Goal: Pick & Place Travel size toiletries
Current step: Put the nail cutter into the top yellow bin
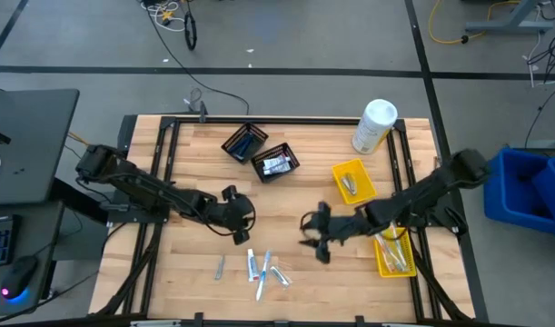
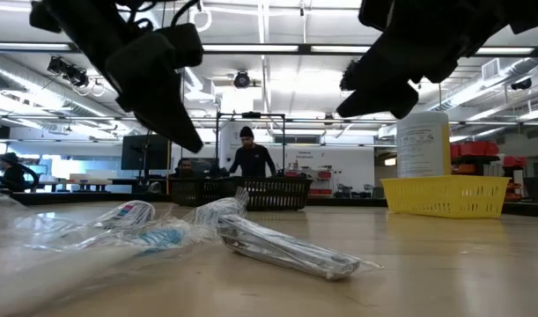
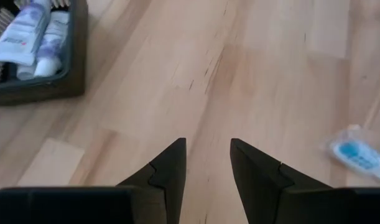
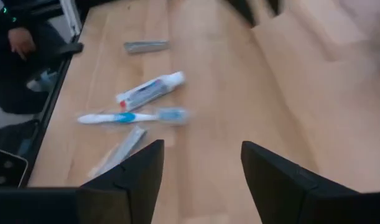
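- My left end effector [image 1: 239,227] hangs over the middle of the bench [image 1: 204,154], a little toward the left edge, fingers [image 3: 171,168] spread with only a narrow gap and nothing between them.
- Past those fingers, bare wood, and a black mesh basket [image 3: 74,62] holding white toothpaste tubes [image 3: 25,37].
- From above, that basket [image 1: 291,165] sits toward the far edge, with a second black mesh basket [image 1: 233,145] just beside it holding dark blue pieces.
- Near the front edge, about midway along it, the loose toiletries lie in a small cluster: a small silver piece [image 1: 221,265] off to the left, then a toothpaste tube [image 1: 252,264], a thin blue-white toothbrush [image 1: 263,272] and a wrapped piece [image 1: 282,276].
- At bench height the wrapped items [image 2: 286,248] lie flat, clear plastic crinkled around them.
- My right end effector [image 1: 315,240] hovers right of that cluster, near the middle of the bench, fingers [image 4: 273,180] spread wide, empty.
- Ahead of it: a tube [image 4: 151,89], a toothbrush [image 4: 130,117], a silver sachet [image 4: 146,45].
- Toward the right edge, a yellow bin [image 1: 359,173] with silver pieces, another yellow bin [image 1: 382,259] nearer the front.
- A big white canister [image 1: 374,125] stands at the far right corner.
- A person [image 2: 251,158] stands in the room behind.
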`<state>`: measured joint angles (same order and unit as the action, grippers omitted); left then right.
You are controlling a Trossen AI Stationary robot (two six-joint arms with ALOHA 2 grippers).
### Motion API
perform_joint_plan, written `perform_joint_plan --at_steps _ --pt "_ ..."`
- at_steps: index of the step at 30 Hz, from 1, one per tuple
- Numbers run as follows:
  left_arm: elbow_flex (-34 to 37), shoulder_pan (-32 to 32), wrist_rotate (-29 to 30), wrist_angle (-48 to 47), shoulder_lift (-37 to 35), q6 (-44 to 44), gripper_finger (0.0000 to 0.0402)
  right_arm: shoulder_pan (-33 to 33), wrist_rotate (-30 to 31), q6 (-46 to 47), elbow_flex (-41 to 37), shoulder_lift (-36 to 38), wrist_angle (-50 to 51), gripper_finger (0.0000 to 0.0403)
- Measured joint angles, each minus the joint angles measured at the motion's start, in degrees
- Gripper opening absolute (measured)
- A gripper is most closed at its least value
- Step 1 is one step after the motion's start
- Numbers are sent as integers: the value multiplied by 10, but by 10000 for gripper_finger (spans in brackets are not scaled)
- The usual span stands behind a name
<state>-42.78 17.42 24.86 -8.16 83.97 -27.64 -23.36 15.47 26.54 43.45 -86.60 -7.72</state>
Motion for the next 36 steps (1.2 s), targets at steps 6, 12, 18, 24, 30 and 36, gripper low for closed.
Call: perform_joint_plan --at_steps 6,12,18,24,30,36 --pt "0 13 16 -56 -48 -25 135 -38 17 9 95 -121 0 223" --pt "0 16 15 -54 -61 -32 135 -67 70 18 186 -228 12 228" --pt "0 20 53 -84 -60 -35 135 -85 71 30 253 -313 16 215" --pt "0 30 59 -88 -60 -58 135 -98 87 85 281 -367 13 216" --pt "0 54 76 -77 -60 -67 135 -101 145 114 280 -373 20 210" --pt "0 79 77 -78 -60 -75 135 -90 149 141 280 -373 37 170"
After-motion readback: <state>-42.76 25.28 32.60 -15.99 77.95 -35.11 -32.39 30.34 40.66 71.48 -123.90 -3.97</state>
